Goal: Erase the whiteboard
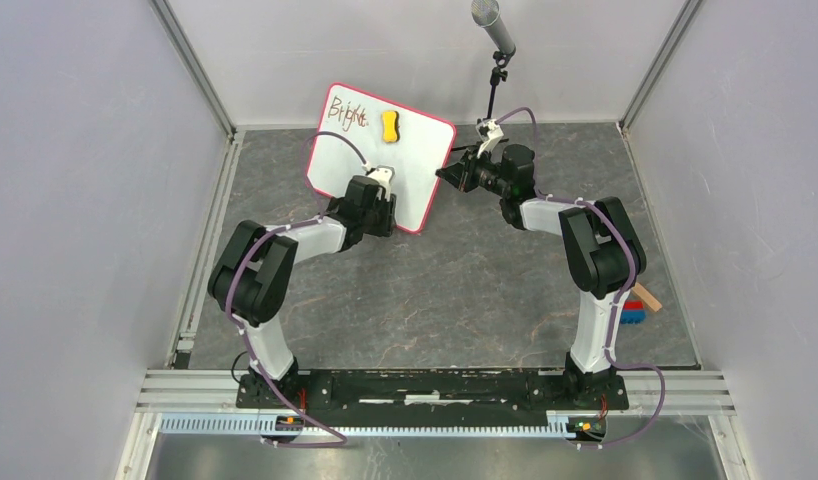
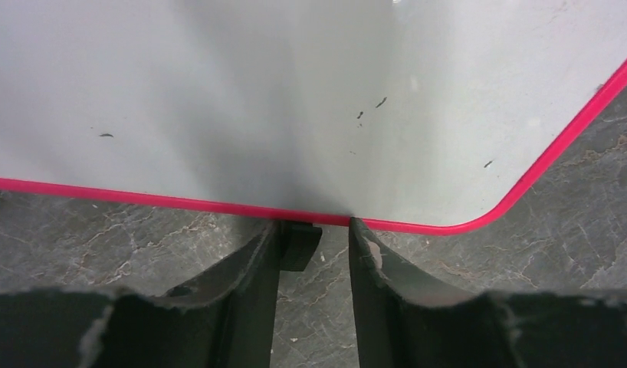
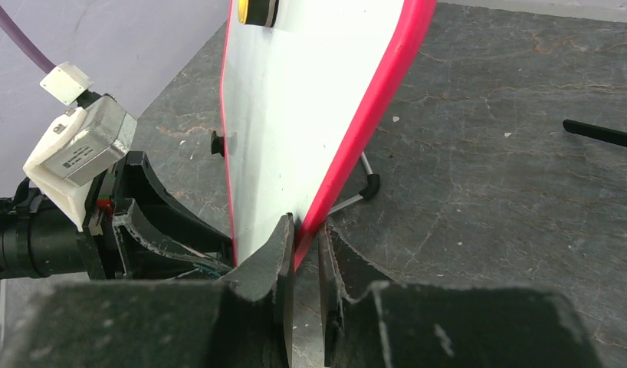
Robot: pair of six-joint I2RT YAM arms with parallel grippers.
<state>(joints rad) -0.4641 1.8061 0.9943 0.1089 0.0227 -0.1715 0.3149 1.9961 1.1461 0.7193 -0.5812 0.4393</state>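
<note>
Top external view shows the whiteboard [image 1: 415, 160] at the far middle of the dark stone-patterned table [image 1: 465, 290], turned askew so that one corner points toward the arms. It is a square white board with rounded corners and a thin red-pink rim. Dark handwriting [image 1: 347, 113] sits near its far left corner, and a small yellow eraser [image 1: 390, 125] clings to the face just beside the writing. The rest of the face is white, though the left wrist view picks out a few tiny dark flecks [image 2: 379, 102]. The left gripper [image 1: 380, 195] is at the board's near edge. In the left wrist view its fingers [image 2: 253, 264] stand partly apart with their tips up against the rim. A small black foot [image 2: 299, 245] of the board lies between them, against one finger and clear of the other, so they clamp nothing. The right gripper [image 1: 451, 173] meets the board's right edge, and in the right wrist view its fingers [image 3: 268, 257] are drawn nearly together with the rim pinched between them. That view sees the board edge-on, standing steeply tilted, with a thin wire leg [image 3: 356, 188] reaching the table behind it. A microphone [image 1: 493, 25] on a stand rises beyond the right gripper, and a few coloured blocks [image 1: 640, 305] lie at the table's right side, well apart from the board.
</note>
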